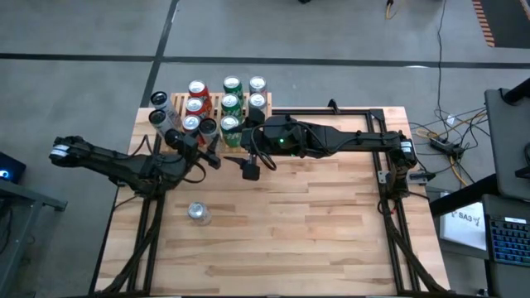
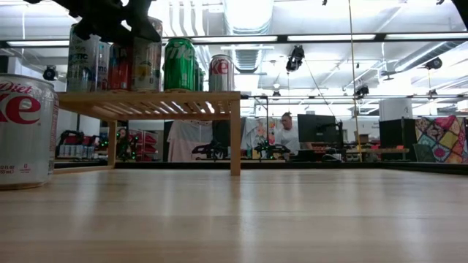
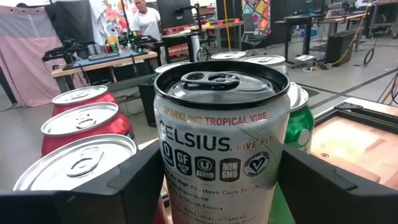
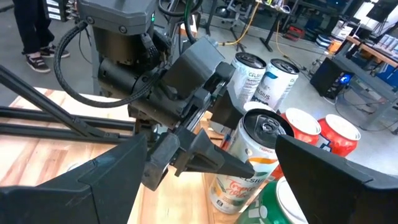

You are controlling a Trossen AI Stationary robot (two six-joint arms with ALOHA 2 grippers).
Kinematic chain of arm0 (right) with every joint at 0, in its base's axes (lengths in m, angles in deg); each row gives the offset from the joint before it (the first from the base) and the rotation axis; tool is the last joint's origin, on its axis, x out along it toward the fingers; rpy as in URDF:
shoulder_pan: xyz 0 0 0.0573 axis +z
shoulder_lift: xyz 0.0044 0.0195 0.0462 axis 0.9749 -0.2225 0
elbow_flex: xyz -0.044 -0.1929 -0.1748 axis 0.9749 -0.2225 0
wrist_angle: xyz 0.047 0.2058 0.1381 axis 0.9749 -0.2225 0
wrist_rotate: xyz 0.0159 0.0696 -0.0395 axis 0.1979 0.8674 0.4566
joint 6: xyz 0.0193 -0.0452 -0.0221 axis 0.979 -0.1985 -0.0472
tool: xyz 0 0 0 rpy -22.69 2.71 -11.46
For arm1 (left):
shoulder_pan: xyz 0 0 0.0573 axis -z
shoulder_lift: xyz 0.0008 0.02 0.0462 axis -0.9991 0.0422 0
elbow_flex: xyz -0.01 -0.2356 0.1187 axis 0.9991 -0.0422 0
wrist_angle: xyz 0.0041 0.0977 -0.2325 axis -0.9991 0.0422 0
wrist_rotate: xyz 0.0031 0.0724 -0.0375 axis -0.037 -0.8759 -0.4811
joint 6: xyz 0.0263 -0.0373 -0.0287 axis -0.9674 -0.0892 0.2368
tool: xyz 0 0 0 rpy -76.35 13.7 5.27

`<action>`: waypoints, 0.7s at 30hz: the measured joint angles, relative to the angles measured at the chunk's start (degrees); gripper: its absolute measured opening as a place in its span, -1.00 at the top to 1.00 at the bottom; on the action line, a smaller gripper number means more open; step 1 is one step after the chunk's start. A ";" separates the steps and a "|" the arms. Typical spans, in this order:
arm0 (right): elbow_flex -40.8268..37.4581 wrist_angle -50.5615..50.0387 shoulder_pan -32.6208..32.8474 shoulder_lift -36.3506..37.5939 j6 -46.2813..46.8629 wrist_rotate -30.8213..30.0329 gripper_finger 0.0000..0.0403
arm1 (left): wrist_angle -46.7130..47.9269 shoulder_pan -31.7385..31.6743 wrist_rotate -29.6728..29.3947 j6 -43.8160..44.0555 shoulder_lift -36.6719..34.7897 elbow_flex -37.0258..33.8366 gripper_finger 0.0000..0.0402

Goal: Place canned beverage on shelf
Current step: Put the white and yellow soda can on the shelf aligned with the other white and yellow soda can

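A silver Celsius can (image 3: pixel 221 143) stands upright on the light-wood slatted shelf (image 2: pixel 153 102), between a row of red cans (image 3: pixel 81 118) and a row of green ones (image 1: pixel 231 103). My left gripper (image 1: pixel 204 139) reaches in level from the near left, open, one finger on each side of this can. My right gripper (image 4: pixel 205 186) hangs open above the shelf's near edge and holds nothing. A Diet Coke can (image 1: pixel 199 213) stands on its base on the table, near the left. My left gripper has its fingers level on either side of the Celsius can's side wall (image 3: pixel 180 168), below the rim. A gap with green behind it shows at one finger (image 3: pixel 323 186). The other finger (image 3: pixel 134 186) lies close to the wall; whether it touches, I cannot tell. The can stands upright on the shelf.
More silver cans (image 1: pixel 159 108) stand at the shelf's left end and others (image 1: pixel 257 93) at its right end. A black frame (image 1: pixel 381 116) runs along the table's right side. Bare wooden tabletop (image 1: pixel 315 232) lies toward the near edge. A person sits in the room beyond (image 2: pixel 287 131).
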 joint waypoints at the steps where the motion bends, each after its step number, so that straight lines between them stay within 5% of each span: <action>1: 0.00 -0.06 0.00 0.00 -0.01 0.00 -0.70 | -0.01 0.00 -0.03 0.00 0.02 0.00 -0.34; 21: -0.02 -1.25 0.02 0.00 0.51 0.02 -0.70 | -4.21 -0.20 -1.48 -1.75 0.00 0.02 -0.49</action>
